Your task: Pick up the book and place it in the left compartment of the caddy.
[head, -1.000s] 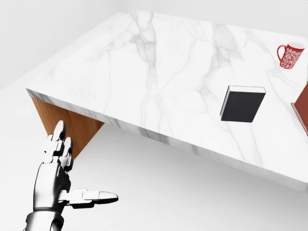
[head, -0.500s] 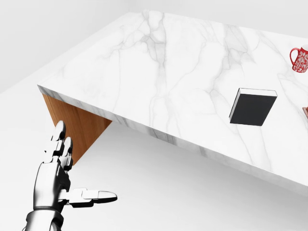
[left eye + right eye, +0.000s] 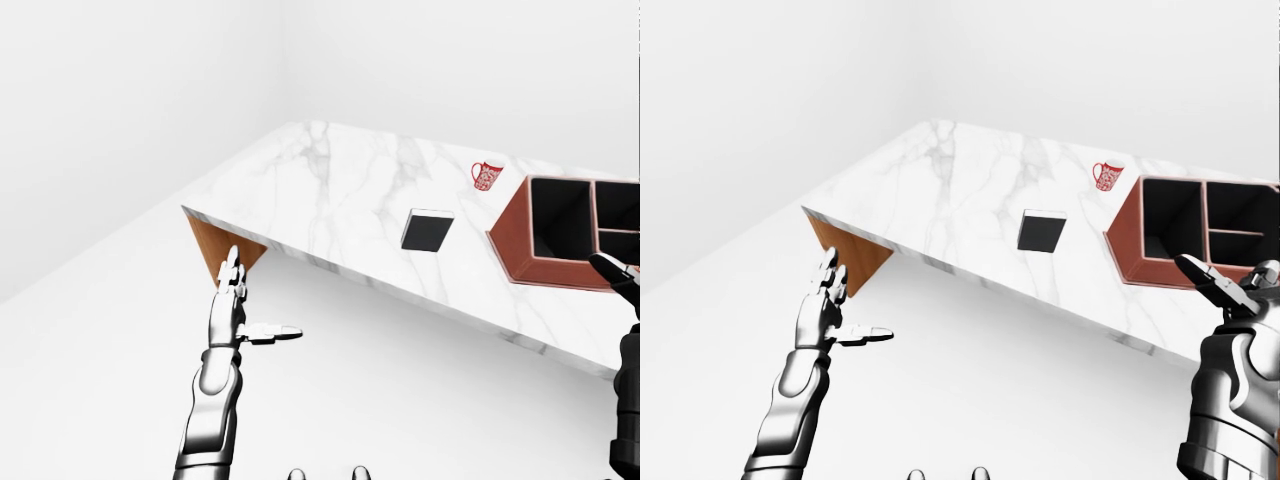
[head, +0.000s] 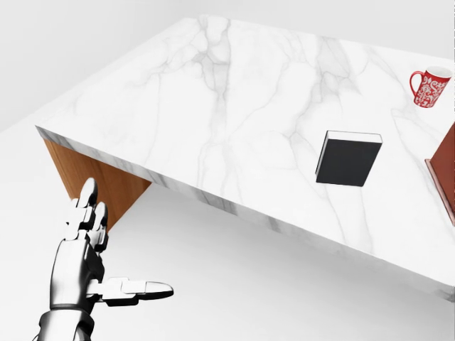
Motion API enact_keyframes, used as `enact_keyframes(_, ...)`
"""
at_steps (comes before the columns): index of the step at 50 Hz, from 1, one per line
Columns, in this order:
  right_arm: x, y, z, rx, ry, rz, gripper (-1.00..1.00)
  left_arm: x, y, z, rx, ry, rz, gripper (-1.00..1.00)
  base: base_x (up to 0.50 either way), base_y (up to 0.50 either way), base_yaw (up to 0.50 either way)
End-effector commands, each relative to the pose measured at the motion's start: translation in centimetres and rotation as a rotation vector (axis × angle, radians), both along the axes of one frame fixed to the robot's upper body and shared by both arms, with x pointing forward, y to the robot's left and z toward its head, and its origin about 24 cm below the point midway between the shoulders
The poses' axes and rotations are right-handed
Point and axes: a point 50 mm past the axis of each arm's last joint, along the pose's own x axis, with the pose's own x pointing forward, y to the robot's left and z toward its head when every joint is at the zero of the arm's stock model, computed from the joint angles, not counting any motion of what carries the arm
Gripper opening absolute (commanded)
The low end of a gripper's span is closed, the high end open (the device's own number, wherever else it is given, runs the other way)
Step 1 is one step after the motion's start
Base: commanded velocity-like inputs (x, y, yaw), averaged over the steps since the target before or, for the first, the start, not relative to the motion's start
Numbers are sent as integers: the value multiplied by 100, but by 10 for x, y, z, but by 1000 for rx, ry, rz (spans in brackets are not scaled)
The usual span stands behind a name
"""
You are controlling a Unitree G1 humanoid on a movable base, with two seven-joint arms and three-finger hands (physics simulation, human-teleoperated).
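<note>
A black book (image 4: 348,158) stands upright on the white marble table (image 4: 213,92), towards the right of the head view. To its right stands the red-brown caddy (image 3: 1124,242), its dark compartments showing nothing inside. My left hand (image 4: 128,240) hangs open at the lower left, below the table's near edge and far from the book, fingers up and thumb out. In the right-eye view my right hand (image 3: 1215,280) is at the right edge, open, in front of the caddy's lower side. Neither hand holds anything.
A red patterned mug (image 4: 429,87) stands on the table above the book, near the caddy. The table's wooden side (image 4: 92,177) shows under its left corner. White floor lies between me and the table edge.
The whole picture swung right, then back left, so the camera has moved. The book and mug keep their places on the table. My left hand holds the same pose.
</note>
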Motion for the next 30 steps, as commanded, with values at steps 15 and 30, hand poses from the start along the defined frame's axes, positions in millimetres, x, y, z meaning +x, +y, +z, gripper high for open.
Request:
enact_keyframes(15,1,0,-1,-3,1,-3,100,0,0,0,0,-2,-2,100,11,-21,0)
enact_keyframes(30,2,1,-1,-6,0,2,100,0,0,1,-3,-3,-1,100,11,-21,0)
